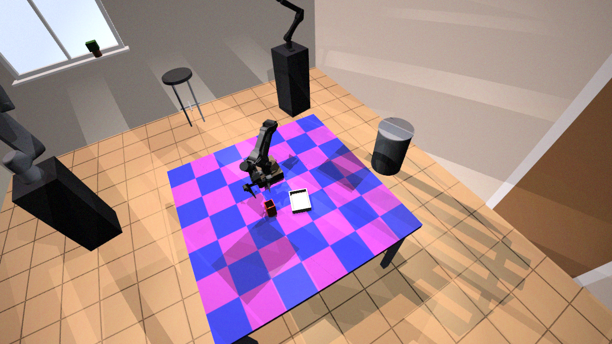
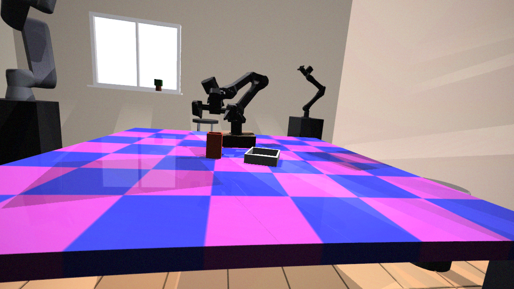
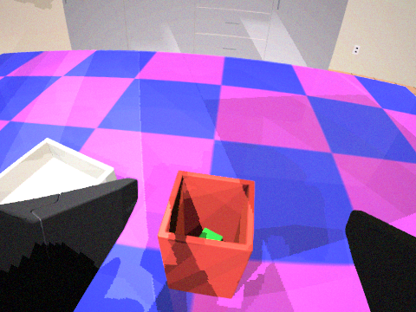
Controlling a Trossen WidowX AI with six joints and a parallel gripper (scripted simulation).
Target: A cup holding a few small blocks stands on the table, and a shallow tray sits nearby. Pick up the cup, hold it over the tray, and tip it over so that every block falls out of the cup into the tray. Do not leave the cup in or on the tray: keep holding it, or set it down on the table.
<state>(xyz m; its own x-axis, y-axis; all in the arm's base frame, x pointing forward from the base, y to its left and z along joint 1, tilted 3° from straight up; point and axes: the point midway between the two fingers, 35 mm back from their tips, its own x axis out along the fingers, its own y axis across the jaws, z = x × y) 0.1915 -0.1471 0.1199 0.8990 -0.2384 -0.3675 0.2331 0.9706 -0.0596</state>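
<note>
Looking down, counter: pink and blue checks (image 1: 295, 280) (image 2: 266, 219) (image 3: 264, 114), pretty loud honestly, standing on a tiled floor (image 1: 141, 278) (image 2: 255, 278).
Top view, cup: the red cup (image 1: 270, 209) (image 2: 214, 145) (image 3: 204, 266) is upright on the counter, just beside the tray and not touching it.
Top view, tray: the shallow tray (image 1: 300, 209) (image 2: 261, 160) (image 3: 82, 163) has a bright white inside, and I see no blocks in it.
Top view, arm: the black arm (image 1: 264, 143) (image 2: 251, 77) reaches from its base, with the hand (image 1: 262, 193) (image 2: 212, 117) (image 3: 244, 206) up near the cup.
Top view, room: black stool (image 1: 177, 76) (image 2: 205, 121) by the wall, dark bin (image 1: 389, 149) off past the counter.
Exterior view, hand: wide open, nothing gripped, and up higher than the cup's rim.
Exterior view, cup and tray: cup stands taller than the tray, with a gap between them.
Exterior view, window: little potted plant (image 1: 92, 48) (image 2: 158, 84) on the sill.
Wrist view, hand: fingers spread well apart, cup showing in the gap between them, neither one touching it.
Wrist view, block: one green block (image 3: 211, 234) shows down inside the cup; can't tell how many others are in there.
Wrist view, background: grey cabinets (image 3: 165, 26) beyond the counter.
</note>
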